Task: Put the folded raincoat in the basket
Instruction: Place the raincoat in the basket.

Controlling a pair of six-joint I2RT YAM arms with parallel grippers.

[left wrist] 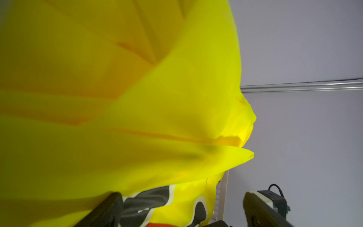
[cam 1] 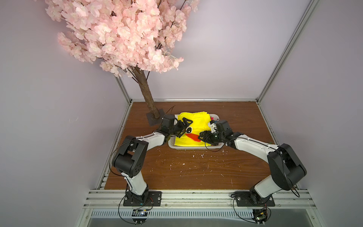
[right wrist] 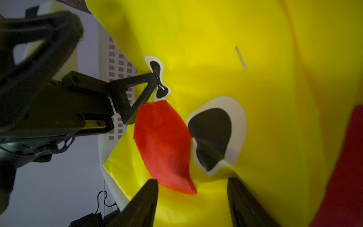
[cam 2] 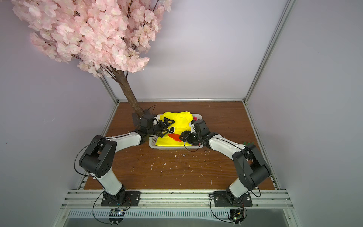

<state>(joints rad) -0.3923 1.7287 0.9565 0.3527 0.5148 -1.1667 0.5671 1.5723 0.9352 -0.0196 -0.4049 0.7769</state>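
Observation:
The folded yellow raincoat [cam 1: 194,125] [cam 2: 176,125], printed with a duck face and a red beak [right wrist: 163,141], lies in the white basket [cam 1: 194,147] [cam 2: 169,147]. It covers most of the basket and stands above the far rim. My left gripper [cam 1: 185,127] [cam 2: 167,127] hovers open over the raincoat's left side, by the duck's eye. In the left wrist view the left gripper [left wrist: 182,208] has its jaws wide apart around nothing. My right gripper [cam 1: 201,137] [cam 2: 181,137] [right wrist: 193,196] is open just above the fabric by the beak tip, and it holds nothing.
An artificial cherry tree stands on a dark base plate [cam 1: 155,118] just left of the basket, its blossoms overhanging. Something red [cam 1: 212,118] shows in the basket's far right corner under the raincoat. White crumbs [cam 1: 184,164] dot the wooden table. Aluminium rails and walls border it.

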